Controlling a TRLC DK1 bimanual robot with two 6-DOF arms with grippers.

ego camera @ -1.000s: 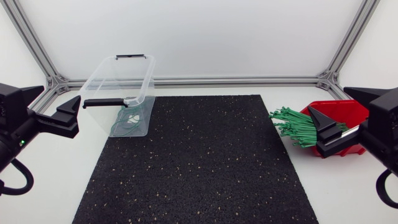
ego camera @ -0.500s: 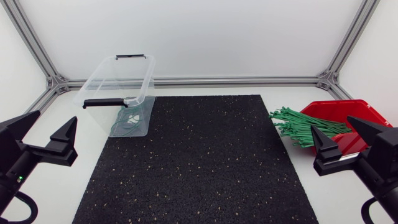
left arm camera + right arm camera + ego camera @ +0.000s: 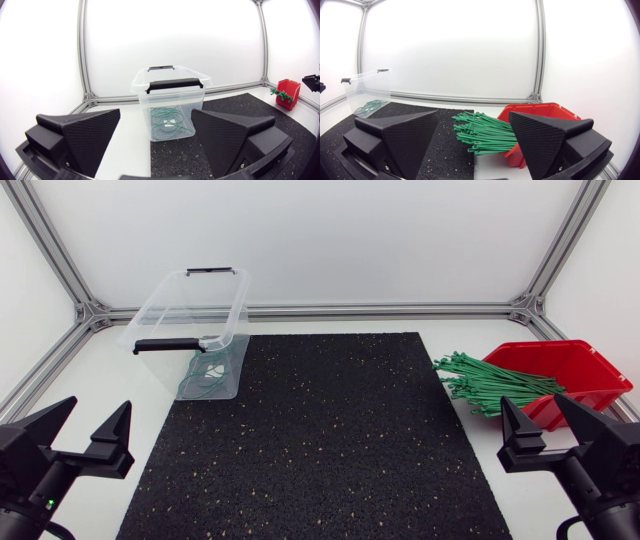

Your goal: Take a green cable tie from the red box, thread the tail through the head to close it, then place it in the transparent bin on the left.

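Observation:
The red box (image 3: 578, 372) stands at the table's right side, and a bundle of green cable ties (image 3: 488, 385) spills out of it toward the mat. The transparent bin (image 3: 160, 308) stands at the back left with several closed green ties (image 3: 203, 376) inside. My left gripper (image 3: 95, 408) is low at the front left, open and empty, well short of the bin (image 3: 170, 92). My right gripper (image 3: 533, 402) is at the front right, open and empty, just in front of the box. The right wrist view shows the ties (image 3: 485, 132) and the box (image 3: 545, 112) ahead of that gripper (image 3: 474, 115).
A black speckled mat (image 3: 320, 440) covers the middle of the table between the bin and the box. An aluminium frame (image 3: 380, 309) runs along the table's back edge and corners.
Both arms have drawn back toward the table's front edge, the left away from the bin, the right away from the red box. Both grippers stay open and empty.

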